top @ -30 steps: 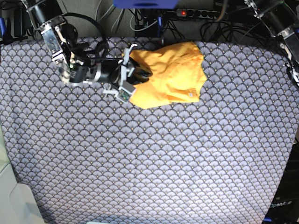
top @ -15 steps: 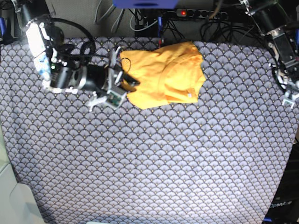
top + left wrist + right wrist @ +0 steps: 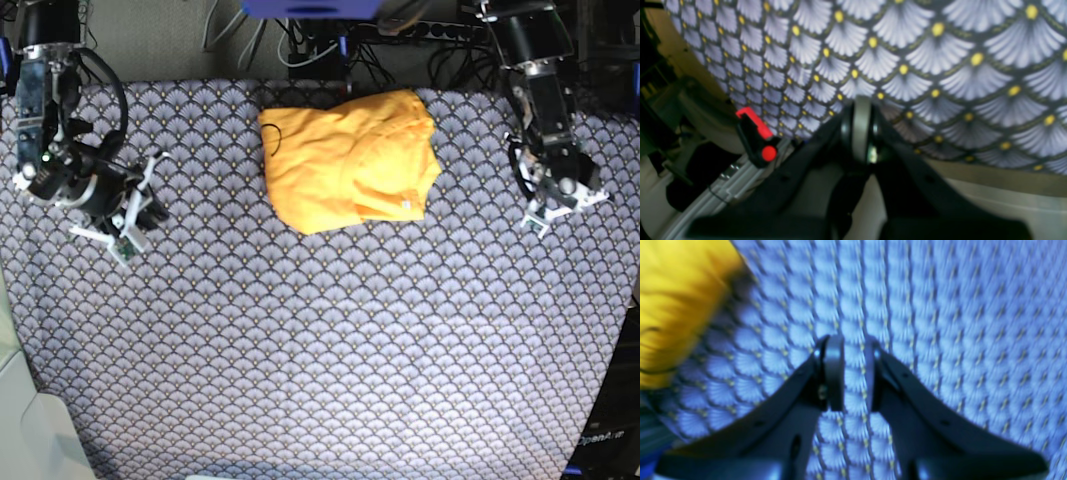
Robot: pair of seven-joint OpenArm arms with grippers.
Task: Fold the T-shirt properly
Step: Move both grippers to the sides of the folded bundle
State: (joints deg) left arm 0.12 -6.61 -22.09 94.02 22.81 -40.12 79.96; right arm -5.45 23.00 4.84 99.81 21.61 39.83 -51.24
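Note:
The yellow-orange T-shirt (image 3: 350, 160) lies folded into a compact bundle at the top centre of the scallop-patterned cloth (image 3: 320, 340). My right gripper (image 3: 143, 213) hovers over the cloth far to the shirt's left, its fingers a narrow gap apart with nothing between them. The right wrist view shows that gap (image 3: 853, 373) over bare cloth, with the T-shirt (image 3: 676, 303) blurred at upper left. My left gripper (image 3: 560, 205) hangs to the right of the shirt, near the table's right side. Its fingers (image 3: 862, 130) are pressed together, empty, above the cloth's edge.
A power strip (image 3: 420, 28) and cables run behind the table's far edge. A red-tipped clamp (image 3: 755, 133) sits at the table edge below the left gripper. A pale beige surface (image 3: 30, 430) borders the lower left corner.
My right arm has drawn back to the left, away from the shirt's left edge. My left arm has swung in over the right side of the table and its gripper has shut.

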